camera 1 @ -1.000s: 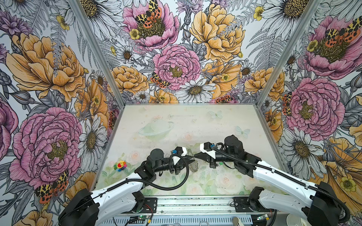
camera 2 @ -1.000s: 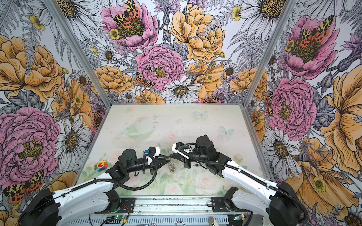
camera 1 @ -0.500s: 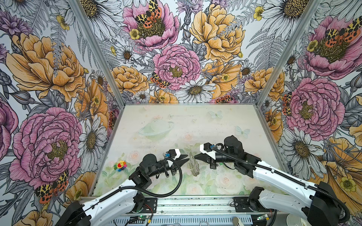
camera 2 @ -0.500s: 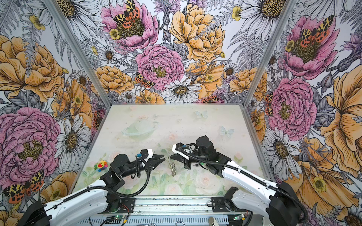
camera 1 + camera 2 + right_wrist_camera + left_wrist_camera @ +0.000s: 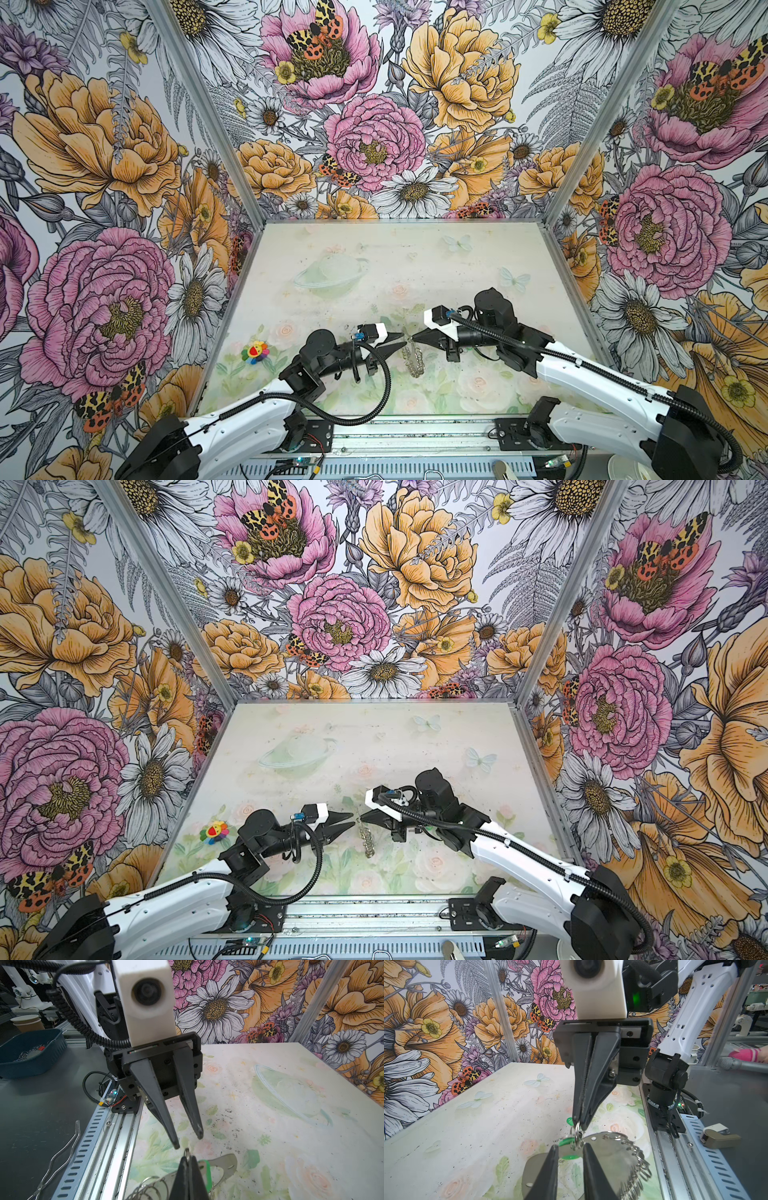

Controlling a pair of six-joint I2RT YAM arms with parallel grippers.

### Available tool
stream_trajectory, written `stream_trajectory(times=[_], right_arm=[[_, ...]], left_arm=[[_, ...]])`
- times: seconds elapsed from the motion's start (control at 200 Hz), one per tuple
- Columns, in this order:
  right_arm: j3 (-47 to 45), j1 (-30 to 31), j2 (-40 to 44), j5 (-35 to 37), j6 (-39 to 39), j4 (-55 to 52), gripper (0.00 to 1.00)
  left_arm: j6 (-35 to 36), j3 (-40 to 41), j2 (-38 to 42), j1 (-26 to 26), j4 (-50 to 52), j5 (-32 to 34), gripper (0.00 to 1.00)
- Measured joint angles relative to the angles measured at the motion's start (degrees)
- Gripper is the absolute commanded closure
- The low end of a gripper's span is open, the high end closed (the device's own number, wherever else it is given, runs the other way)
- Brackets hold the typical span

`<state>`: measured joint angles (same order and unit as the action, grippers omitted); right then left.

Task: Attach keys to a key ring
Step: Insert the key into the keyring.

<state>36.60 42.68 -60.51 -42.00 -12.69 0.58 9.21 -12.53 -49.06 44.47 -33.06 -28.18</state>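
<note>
Two hands faced each other over the middle of the surface (image 5: 374, 257), close to its near edge. The right hand (image 5: 417, 337) was pinched shut on one loop of the key ring (image 5: 413, 360), which hung under it. The left hand (image 5: 400, 338), fingers apart, sat beside. Green-tagged keys (image 5: 205, 1167) sat by its plate. Wide room lay beyond.

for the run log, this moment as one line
right gripper jaws shut on small silver wire ring | flat grey horseshoe-shaped plate held up by it | left gripper jaws open, empty
</note>
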Motion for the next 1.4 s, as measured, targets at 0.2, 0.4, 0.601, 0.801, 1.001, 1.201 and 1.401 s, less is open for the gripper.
stream_trajectory(times=[0.2,0.4,0.601,0.801,1.001,1.201,1.401], right_arm=[[0.0,0.0,0.0,-0.85,0.0,0.46,1.0],[0.0,0.0,-0.04,-1.46,0.0,1.2,1.0],[0.0,0.0,-0.04,-1.62,-0.09,1.42,1.0],[0.0,0.0,-0.04,-1.81,-0.5,0.52,1.0],[0.24,0.0,-0.02,-1.81,-1.88,-1.31,1.0],[0.74,0.0,-0.04,-0.17,-2.89,-2.99,1.0],[0.74,0.0,-0.42,1.68,-3.48,-4.04,1.0]], left_arm=[[0.0,0.0,-2.29,0.0,-0.24,-1.79,0.74],[-0.02,-0.31,-4.15,0.44,-0.85,-2.75,0.73],[0.24,-0.66,-4.81,0.79,-1.51,-2.4,0.81],[0.37,-0.63,0.39,0.57,-1.38,-0.79,0.64],[-1.7,-0.66,4.42,-1.31,-0.79,0.7,0.52],[-7.23,-6.47,0.61,-2.67,7.28,7.28,0.49],[-9.99,-9.31,-1.62,-2.75,12.13,10.45,0.45]])
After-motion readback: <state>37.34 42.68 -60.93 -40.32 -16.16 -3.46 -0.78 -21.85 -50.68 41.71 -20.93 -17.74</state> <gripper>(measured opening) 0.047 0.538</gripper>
